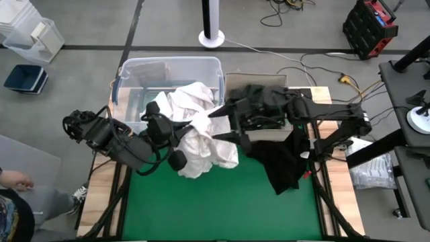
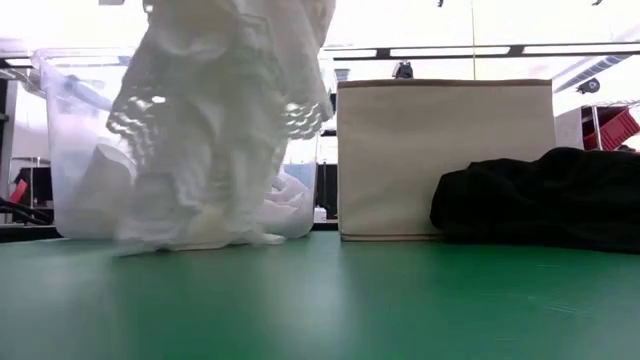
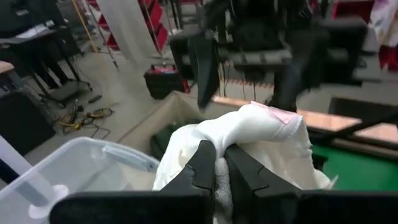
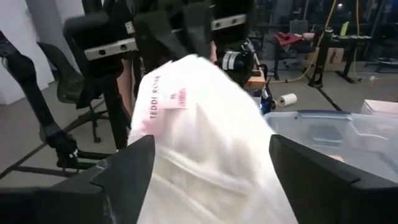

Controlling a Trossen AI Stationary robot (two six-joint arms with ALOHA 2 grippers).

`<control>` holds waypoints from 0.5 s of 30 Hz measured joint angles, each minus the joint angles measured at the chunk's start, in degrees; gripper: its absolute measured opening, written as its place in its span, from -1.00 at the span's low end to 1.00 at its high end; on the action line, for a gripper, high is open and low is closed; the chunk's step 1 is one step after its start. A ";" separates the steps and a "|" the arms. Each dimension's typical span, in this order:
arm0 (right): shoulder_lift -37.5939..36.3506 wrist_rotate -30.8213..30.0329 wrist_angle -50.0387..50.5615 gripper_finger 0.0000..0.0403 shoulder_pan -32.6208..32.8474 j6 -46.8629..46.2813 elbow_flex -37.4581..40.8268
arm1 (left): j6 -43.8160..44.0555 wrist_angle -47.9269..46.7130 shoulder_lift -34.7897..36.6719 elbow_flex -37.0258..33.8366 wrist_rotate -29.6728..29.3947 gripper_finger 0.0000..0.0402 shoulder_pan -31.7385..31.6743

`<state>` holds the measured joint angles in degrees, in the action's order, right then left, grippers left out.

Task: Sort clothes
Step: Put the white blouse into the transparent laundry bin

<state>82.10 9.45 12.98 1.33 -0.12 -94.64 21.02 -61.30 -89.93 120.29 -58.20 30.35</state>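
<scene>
left fingers (image 3: 216, 163) clenched on a white garment (image 1: 201, 131), held up over the green mat (image 1: 222, 202) on the surface, near the centre, hem brushing the mat in the low view. right fingers (image 4: 208, 168) spread wide, released, facing the same white cloth from 3 o'clock, pink label showing. more white cloth draped over the rim of a clear bin (image 1: 168, 70) at 11 o'clock. black clothes (image 1: 285, 158) heaped at 2 o'clock, beside a beige fabric box (image 2: 445, 155).
</scene>
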 joint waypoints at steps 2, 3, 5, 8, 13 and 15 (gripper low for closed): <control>2.17 0.05 0.05 0.58 0.55 0.14 -1.88 | -1.51 2.09 0.00 0.00 -0.79 -1.00 -0.77; 3.19 0.20 0.16 0.61 0.79 0.41 -2.84 | -2.11 2.74 0.00 -0.02 -1.11 -1.00 -1.09; 5.14 1.27 0.74 0.66 1.15 1.14 -4.70 | -3.02 3.34 0.00 -0.02 -1.31 -1.00 -1.82; 7.68 1.48 0.77 0.71 1.46 1.16 -7.20 | -4.37 4.26 0.00 -0.01 -1.33 -1.00 -2.15; 12.00 1.51 2.92 0.74 1.42 1.23 -11.65 | -7.71 7.87 0.00 -0.05 -1.09 -1.00 -2.28; 13.77 1.48 4.35 0.72 1.45 2.14 -13.85 | -9.00 8.76 0.00 -0.11 -1.03 -1.00 -2.29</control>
<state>95.87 10.94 17.33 2.77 2.02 -108.49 12.03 -52.55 -89.93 120.18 -59.23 28.05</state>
